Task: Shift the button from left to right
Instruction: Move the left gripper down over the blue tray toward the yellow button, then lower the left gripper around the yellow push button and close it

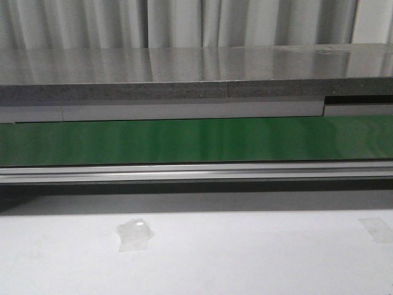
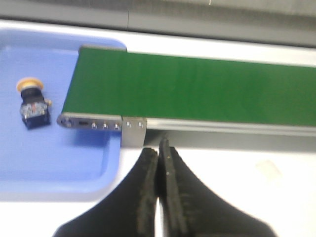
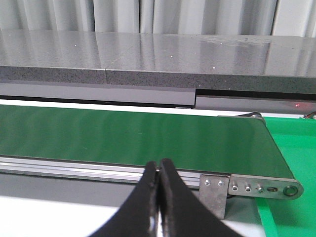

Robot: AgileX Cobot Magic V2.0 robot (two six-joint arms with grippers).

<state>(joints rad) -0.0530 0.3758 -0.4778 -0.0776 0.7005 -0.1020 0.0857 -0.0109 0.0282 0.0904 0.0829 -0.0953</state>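
Button lies in tray off conveyor belt's left end, second tray sits under its right end, belt spans bench left-right along far edge, two tape patches on near bench.

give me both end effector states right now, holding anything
Left end effector: closed, holding nothing; the button lies apart in the blue tray.
Right end effector: closed, holding nothing.

Button in blue tray, beside green belt; closed, empty left gripper.
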